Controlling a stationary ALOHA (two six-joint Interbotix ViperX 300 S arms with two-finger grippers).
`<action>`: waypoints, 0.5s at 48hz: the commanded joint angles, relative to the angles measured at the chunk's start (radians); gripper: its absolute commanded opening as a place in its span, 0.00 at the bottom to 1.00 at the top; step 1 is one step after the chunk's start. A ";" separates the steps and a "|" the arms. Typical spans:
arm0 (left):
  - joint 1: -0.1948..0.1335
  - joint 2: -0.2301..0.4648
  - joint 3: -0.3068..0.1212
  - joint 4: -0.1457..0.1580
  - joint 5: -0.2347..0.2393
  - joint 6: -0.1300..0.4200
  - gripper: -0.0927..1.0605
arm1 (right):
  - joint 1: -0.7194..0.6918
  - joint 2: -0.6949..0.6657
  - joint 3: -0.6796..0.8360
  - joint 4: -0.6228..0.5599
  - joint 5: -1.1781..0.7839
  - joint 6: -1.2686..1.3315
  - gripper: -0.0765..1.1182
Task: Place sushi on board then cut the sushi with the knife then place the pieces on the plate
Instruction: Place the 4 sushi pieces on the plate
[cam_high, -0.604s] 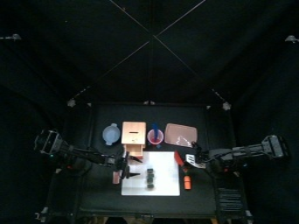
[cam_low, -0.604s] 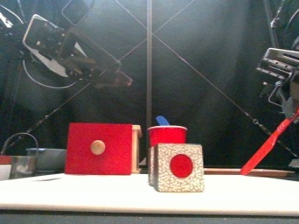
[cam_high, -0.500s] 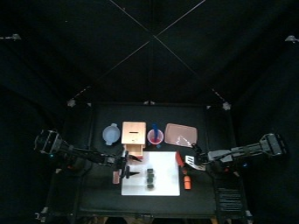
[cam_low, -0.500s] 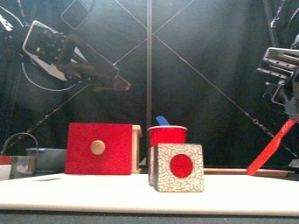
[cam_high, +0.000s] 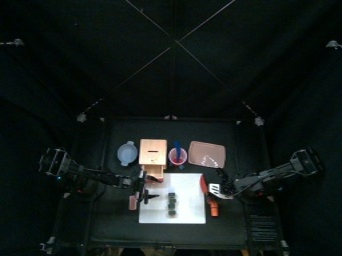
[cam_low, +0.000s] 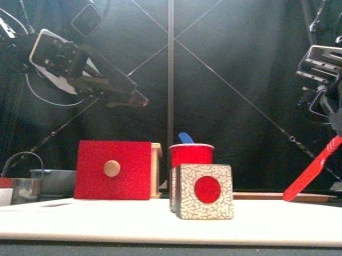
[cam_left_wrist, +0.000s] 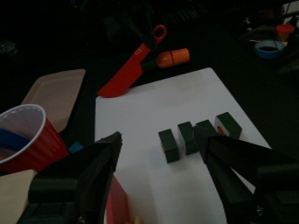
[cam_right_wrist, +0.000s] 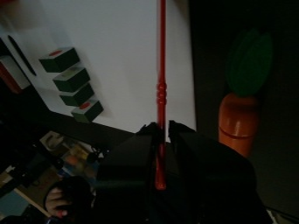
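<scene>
Top: dark green sushi roll (cam_high: 171, 201) lies cut on white cutting board (cam_high: 187, 195); flat pink tray (cam_high: 205, 153) on far side, bare.
Front: red toy knife (cam_low: 311, 170) slants tip-down, right.
Left wrist: left pincer (cam_left_wrist: 163, 140) gapes, empty.
Right wrist: right pincer (cam_right_wrist: 162, 131) clenched on knife.
Only plating apparently left.

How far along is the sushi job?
Done: the sushi roll lies cut on the white board. In hand: the right tool grips the red knife, blade over the board, apart from the roll. The left tool hangs open, raised. Left: moving pieces to the pink tray, which holds none.
</scene>
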 joint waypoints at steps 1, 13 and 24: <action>0.003 -0.014 -0.025 -0.003 -0.011 -0.002 0.93 | 0.014 0.005 -0.017 -0.037 -0.029 -0.006 0.60; 0.006 -0.014 -0.032 -0.003 -0.011 -0.002 0.93 | 0.018 -0.005 -0.014 -0.094 -0.031 -0.014 0.60; 0.021 -0.015 -0.037 -0.005 -0.014 -0.002 0.93 | -0.023 0.000 -0.031 -0.486 -0.057 -0.173 0.60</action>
